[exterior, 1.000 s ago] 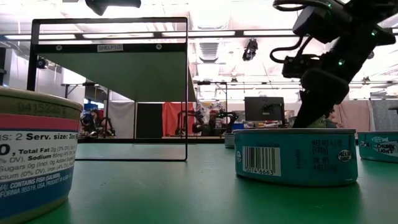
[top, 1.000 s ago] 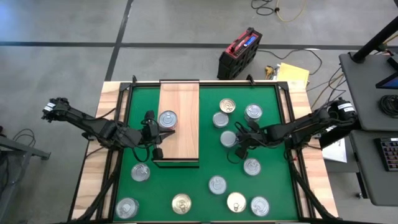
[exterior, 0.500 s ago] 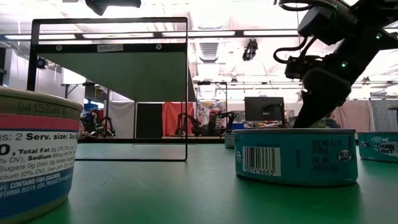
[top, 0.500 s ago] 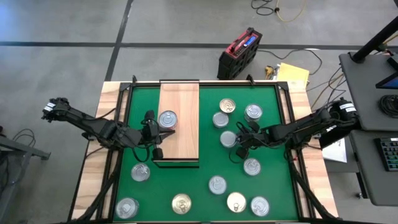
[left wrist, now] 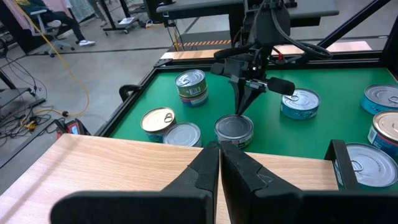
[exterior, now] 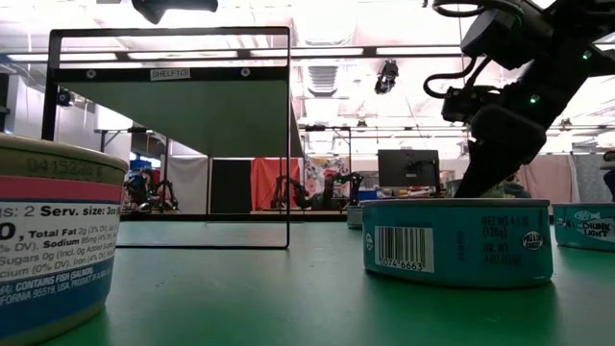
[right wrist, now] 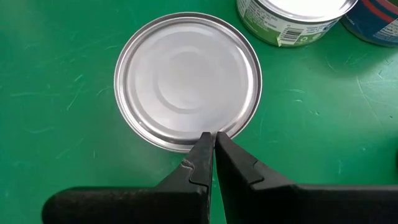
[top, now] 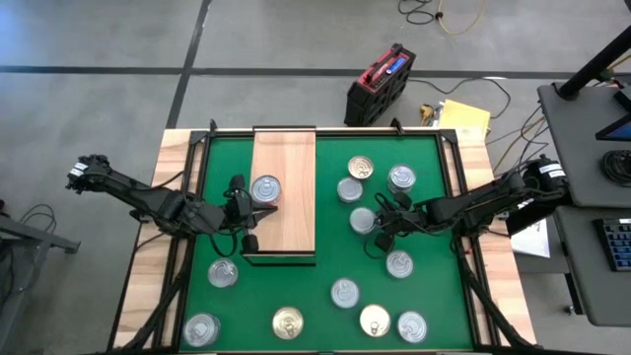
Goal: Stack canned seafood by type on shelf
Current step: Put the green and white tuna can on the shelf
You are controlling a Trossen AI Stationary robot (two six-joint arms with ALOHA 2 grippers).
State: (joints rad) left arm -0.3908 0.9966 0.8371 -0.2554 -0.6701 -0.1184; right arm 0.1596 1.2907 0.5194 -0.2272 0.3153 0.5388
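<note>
The shelf (top: pixel 286 158) is a light wooden board on a black frame, left of the green mat's middle. One silver tin (top: pixel 265 189) sits on it. My left gripper (top: pixel 242 202) is shut at the shelf's left edge, beside that tin, with its fingers (left wrist: pixel 219 163) over the wood. Several tins stand on the mat. My right gripper (right wrist: pixel 210 138) is shut and slants down at the rim of a plain-topped silver tin (right wrist: pixel 186 81), which stands at mid-right (top: pixel 362 219). My right gripper has its shut fingertips (right wrist: pixel 202 146) at the edge of the tin's top (right wrist: pixel 208 127), coming from above at a slant. The tin stands flat on the mat. I cannot tell whether the tips touch the rim or hover just over it.
Three tins (top: pixel 349 189) (top: pixel 360 168) (top: pixel 401 178) stand just beyond the right gripper's tin, and one (top: pixel 399 263) stands nearer. Several more line the mat's near edge (top: pixel 287 322). In the low view a teal tin (exterior: pixel 456 240) stands before the right arm.
</note>
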